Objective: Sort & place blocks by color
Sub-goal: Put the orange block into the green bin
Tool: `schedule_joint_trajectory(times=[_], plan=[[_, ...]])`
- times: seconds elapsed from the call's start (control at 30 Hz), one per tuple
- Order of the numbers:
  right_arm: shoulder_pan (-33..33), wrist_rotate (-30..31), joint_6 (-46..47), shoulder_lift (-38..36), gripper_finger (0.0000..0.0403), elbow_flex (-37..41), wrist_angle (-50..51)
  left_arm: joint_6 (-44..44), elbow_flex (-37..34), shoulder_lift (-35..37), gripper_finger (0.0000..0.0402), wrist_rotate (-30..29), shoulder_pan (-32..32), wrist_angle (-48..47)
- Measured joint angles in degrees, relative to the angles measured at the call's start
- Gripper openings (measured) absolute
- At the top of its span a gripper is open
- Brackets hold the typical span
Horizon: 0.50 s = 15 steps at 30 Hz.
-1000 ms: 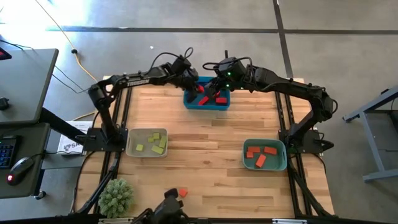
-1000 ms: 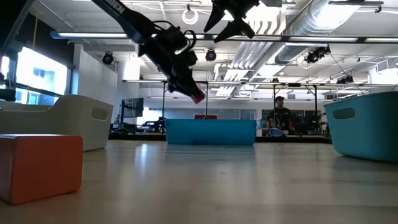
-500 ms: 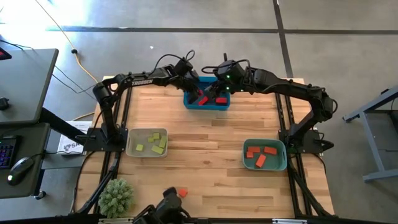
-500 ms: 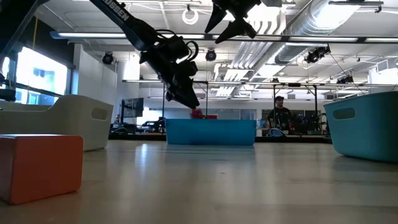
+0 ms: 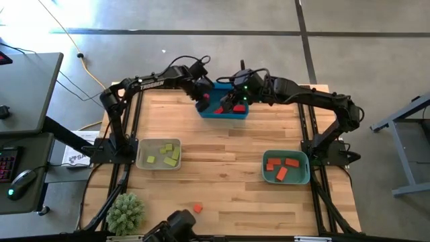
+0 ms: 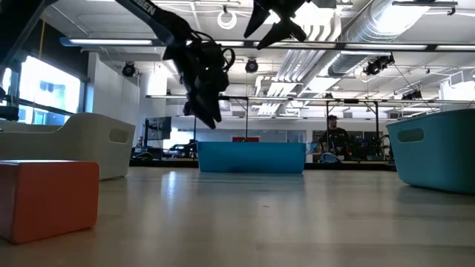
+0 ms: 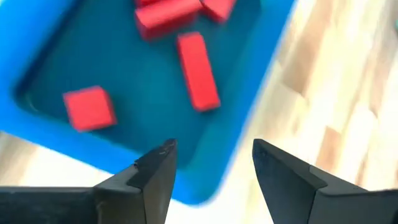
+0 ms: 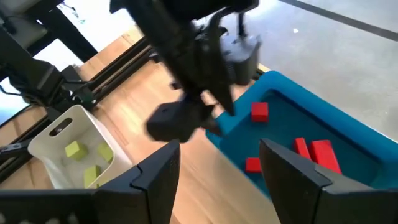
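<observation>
My left gripper (image 7: 211,165) hangs above the left edge of the blue tray (image 5: 224,111) at the far side of the table (image 5: 228,161), fingers spread apart with nothing between them. Through its wrist camera I look straight down into that tray and see a red oblong block (image 7: 198,71) lying flat, a red cube (image 7: 89,108) apart from it nearer the tray's corner, and more red pieces bunched at the edge of the picture. From table height the left gripper (image 6: 204,111) sits clear above the blue tray (image 6: 251,157), not touching it.

My right gripper (image 8: 217,171) hovers over the right part of the same tray, fingers wide and holding nothing. Its wrist camera shows the left arm's gripper (image 8: 180,121) just beyond it, red blocks (image 8: 314,152) on the tray floor, and the beige tray (image 8: 74,146) farther off.

Moving outward on the table: the beige tray (image 5: 158,154) sits at the left, holding several yellow-green blocks (image 5: 169,154). The teal tray (image 5: 286,167) sits at the right with orange-red blocks (image 5: 282,173) inside. One orange-red block (image 5: 197,208) lies alone on the wood near the front edge, well apart from all three trays; it fills the low view's near left corner (image 6: 46,199). A fuzzy green plant ball (image 5: 125,213) rests at the near left corner of the table.
</observation>
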<state>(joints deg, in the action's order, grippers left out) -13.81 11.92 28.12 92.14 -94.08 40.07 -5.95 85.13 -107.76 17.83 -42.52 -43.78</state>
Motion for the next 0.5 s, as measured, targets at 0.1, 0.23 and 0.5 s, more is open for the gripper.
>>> schedule_joint_trajectory(times=[0.1, 0.23, 0.5], plan=[[-0.4, 0.0, -1.2, 0.0, 0.0207, 0.0, 0.3, -1.1, 0.7, 0.4, 0.0200, 0.2, 1.4, -6.9], [-0.7, -0.6, -6.4, 0.0, 0.0207, 0.0, 3.8, -0.9, 0.7, 2.5, 0.0200, 0.2, 4.1, -14.0], [-1.6, -2.3, -9.1, -0.8, 0.0207, 0.0, 16.5, 5.5, 0.7, 9.0, 0.0200, -1.2, 12.1, -16.2]])
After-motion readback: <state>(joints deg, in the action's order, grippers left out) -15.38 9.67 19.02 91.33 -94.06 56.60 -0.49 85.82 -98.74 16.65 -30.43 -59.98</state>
